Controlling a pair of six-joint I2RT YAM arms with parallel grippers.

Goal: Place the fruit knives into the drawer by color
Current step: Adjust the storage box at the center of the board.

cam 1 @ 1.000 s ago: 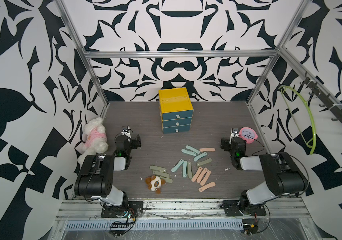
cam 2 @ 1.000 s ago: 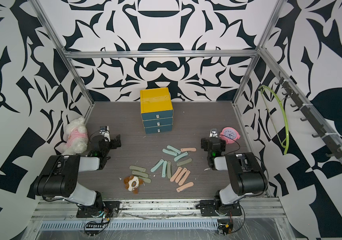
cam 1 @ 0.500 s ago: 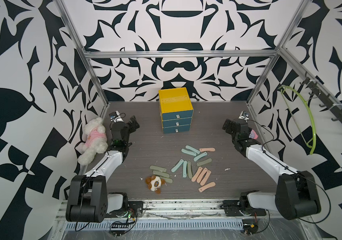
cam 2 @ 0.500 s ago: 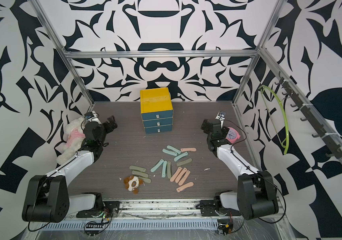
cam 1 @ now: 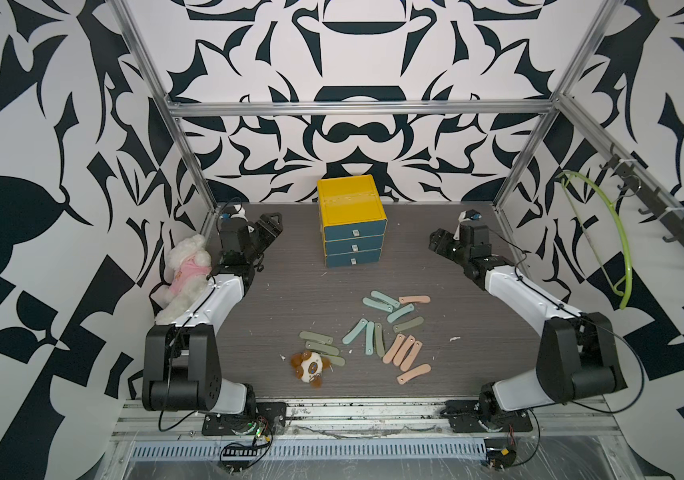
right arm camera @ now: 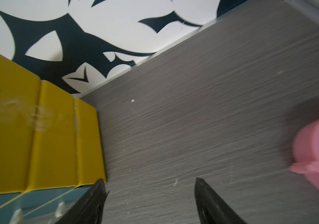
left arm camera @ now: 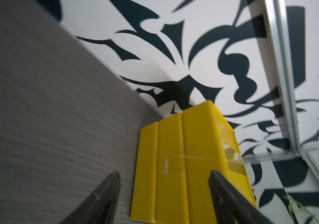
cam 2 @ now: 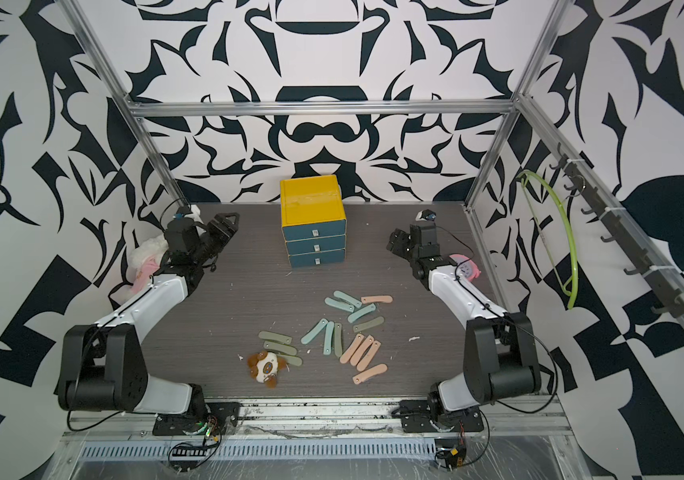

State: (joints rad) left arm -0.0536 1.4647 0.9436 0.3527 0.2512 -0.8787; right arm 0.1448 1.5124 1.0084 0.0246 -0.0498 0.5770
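Left gripper [cam 1: 270,225], right gripper [cam 1: 435,244]: jaws stood apart, empty. Drawers [cam 1: 352,247] shut. Knives [cam 1: 408,324] lay packed; pinch could take two, mixing colours.

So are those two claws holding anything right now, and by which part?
Nothing is held. The left gripper and right gripper are open and empty; the fruit knives lie untouched on the table.

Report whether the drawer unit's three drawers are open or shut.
Shut. In both top views all three blue drawer fronts sit flush in the yellow case, none pulled out.
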